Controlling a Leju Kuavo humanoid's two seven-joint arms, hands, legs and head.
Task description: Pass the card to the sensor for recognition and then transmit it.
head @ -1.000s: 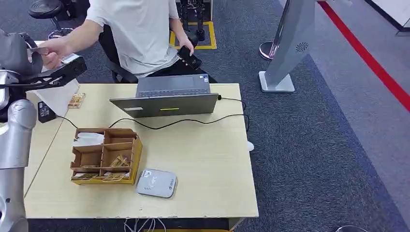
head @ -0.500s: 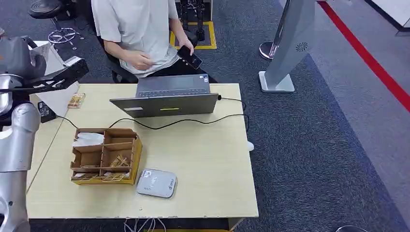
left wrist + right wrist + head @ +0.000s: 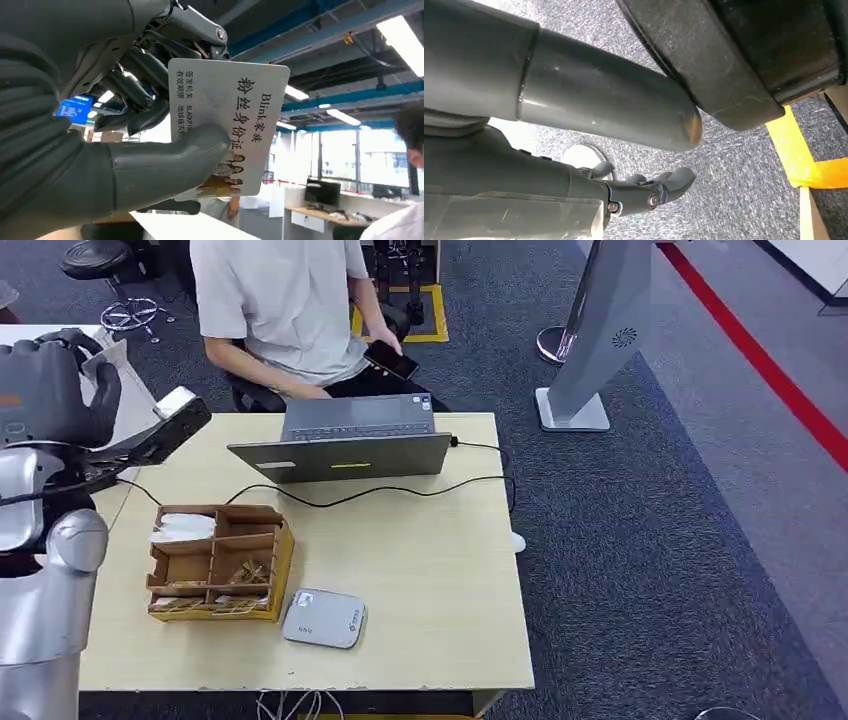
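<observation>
Since a second ago the person point(image 3: 285, 300) behind the worktop point(image 3: 420, 570) has drawn the outstretched arm back from my left side and now reaches toward the laptop point(image 3: 345, 440), phone point(image 3: 390, 360) in the other hand, while my left arm has swung a little toward the worktop. My left robot hand point(image 3: 150, 145) holds the card point(image 3: 235, 125): the thick grey thumb presses across its printed face and the darker fingers point(image 3: 135, 95) curl behind it, so the card is clamped and raised in the air, well apart from the worktop. From the head view that left robot hand point(image 3: 55, 390) sits high at the left, beyond the worktop's far left corner, and I can just make out a pale edge of the card point(image 3: 100, 358) at the fingers. The grey sensor point(image 3: 323, 618) lies flat near the front edge of the worktop, just beside the open cardboard organiser point(image 3: 220, 565), whose compartments hold small packets. A black cable point(image 3: 380, 492) runs across the worktop in front of the laptop. My right robot hand point(image 3: 644, 192) hangs above the carpet with its fingers curled in loosely and nothing in them
</observation>
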